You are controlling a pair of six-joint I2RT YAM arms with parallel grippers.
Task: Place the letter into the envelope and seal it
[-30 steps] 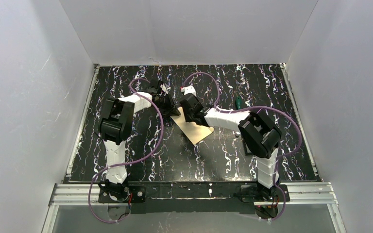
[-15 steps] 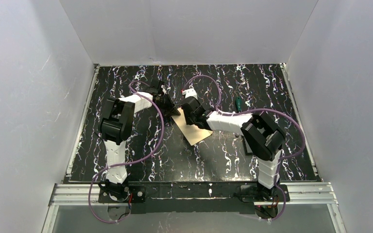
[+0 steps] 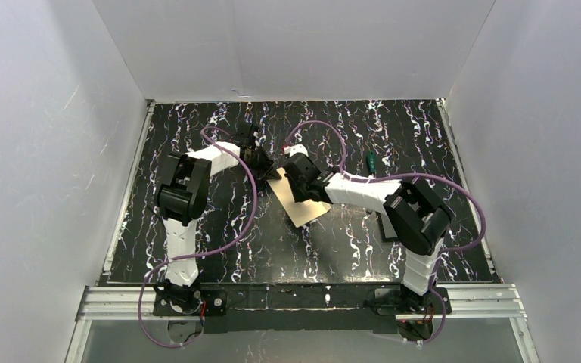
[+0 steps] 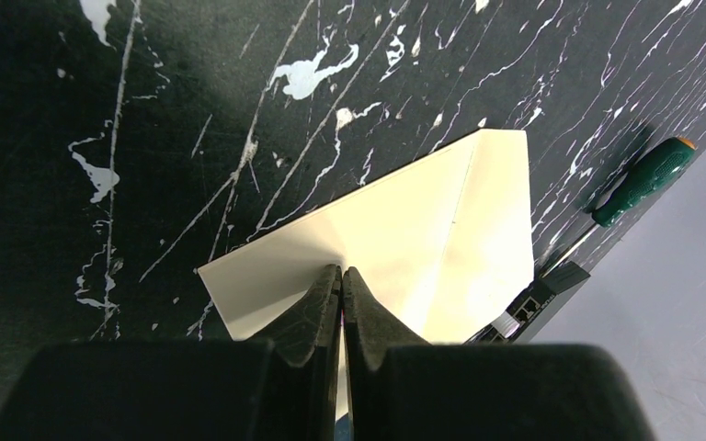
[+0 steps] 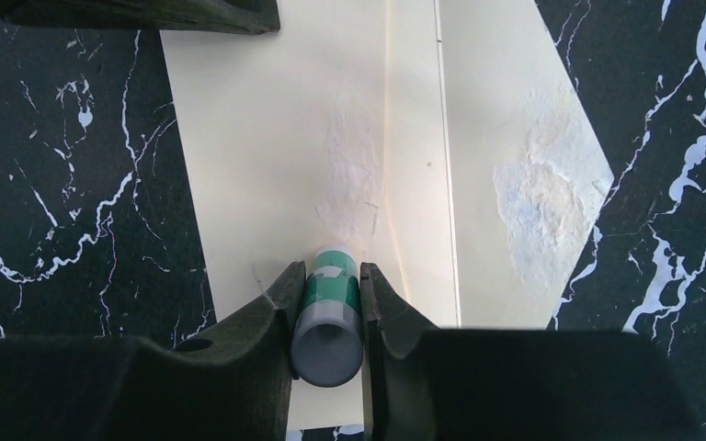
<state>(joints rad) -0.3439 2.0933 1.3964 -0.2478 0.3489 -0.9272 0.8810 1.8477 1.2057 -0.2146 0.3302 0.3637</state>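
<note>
The cream envelope (image 3: 306, 208) lies at the middle of the black marbled table, its flap (image 5: 524, 184) folded open and blotched with rough patches. My left gripper (image 4: 341, 269) is shut on the envelope (image 4: 423, 230) at its far-left edge, where creases fan out from the fingertips. In the top view the left gripper (image 3: 267, 168) sits at that corner. My right gripper (image 5: 331, 271) is shut on a green and grey glue stick (image 5: 333, 303), whose tip rests on the envelope (image 5: 267, 138) beside the flap's fold. The letter is hidden.
A green-handled screwdriver (image 3: 371, 160) lies on the table to the far right of the envelope. A small black box (image 4: 538, 294) sits near the right arm. White walls enclose the table on three sides.
The left jaws have closed fully at the envelope's corner. The right arm has slid a little back over the envelope with the glue stick.
</note>
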